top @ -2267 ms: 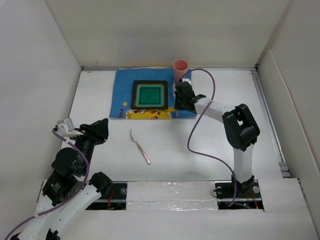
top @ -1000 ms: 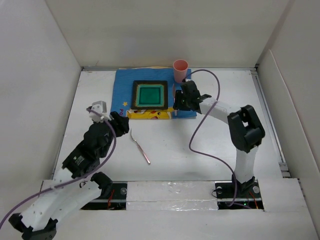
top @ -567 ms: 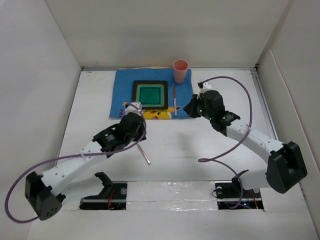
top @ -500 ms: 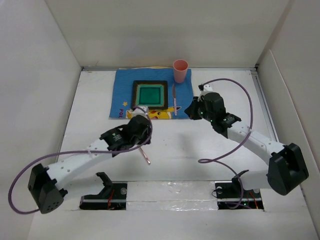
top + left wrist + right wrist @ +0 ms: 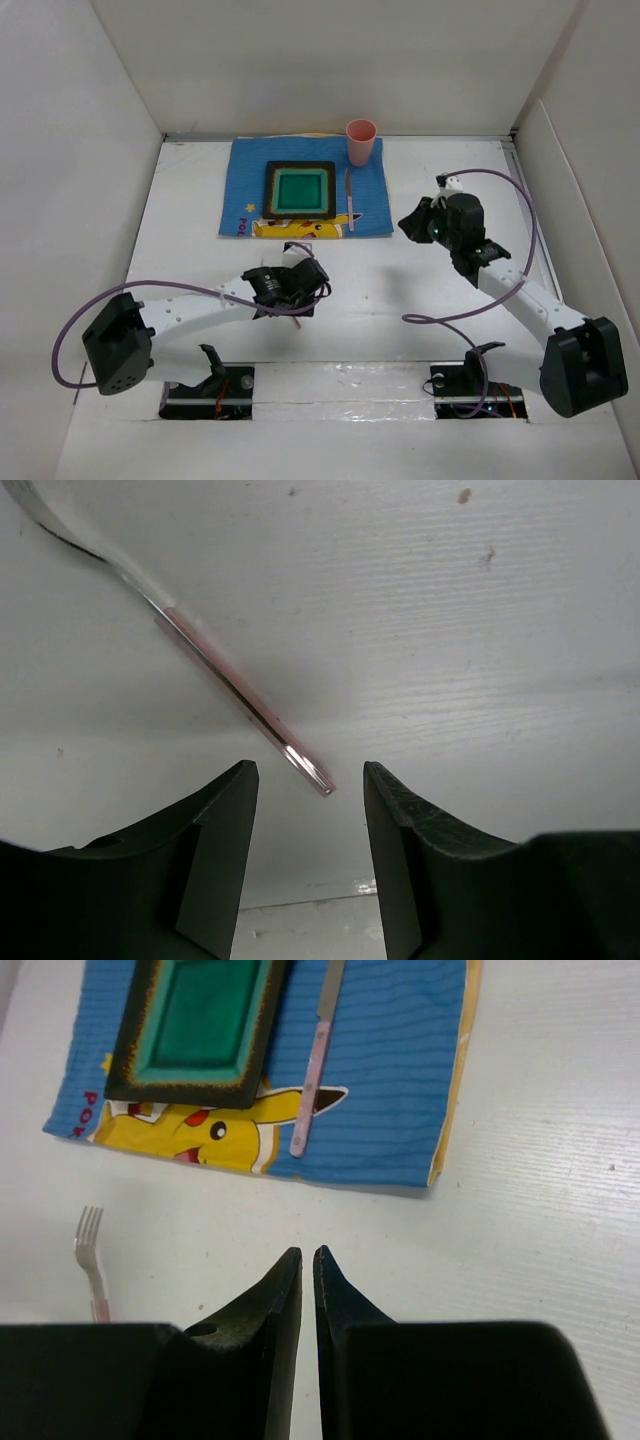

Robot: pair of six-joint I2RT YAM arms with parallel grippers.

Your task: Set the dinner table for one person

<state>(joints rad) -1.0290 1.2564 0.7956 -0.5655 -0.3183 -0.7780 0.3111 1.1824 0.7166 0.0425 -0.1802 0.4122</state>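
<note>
One place setting, partly laid.

- Surface (image 5: 180,260): white board carrying all items.
- Blue placemat (image 5: 248,180): lying flat at the far side.
- Green square plate (image 5: 301,189): centred on the placemat.
- Pink cup (image 5: 360,140): upright at the mat's far right corner.
- Pink-handled knife (image 5: 349,195): on the mat, just right of the plate.
- Fork (image 5: 215,666): flat on the bare surface, well short of the mat and slantwise to the jaws.
- Left end effector (image 5: 307,775): spread wide and empty, low over the fork's handle tip (the tines lie at the far corner of the wrist view).
- Right end effector (image 5: 306,1255): pinched together, holding nothing, off the mat's near right corner.

Finding: the step in hand appears to be the fork pickup.

Recommendations:
- Move along the handle so the jaws bracket its middle, not the tip.
- Turn the wrist square across the shaft.
- Descend until the fingers meet the surface, since the fork is thin.
- Close slowly.

Likely destination: left of the plate.
</note>
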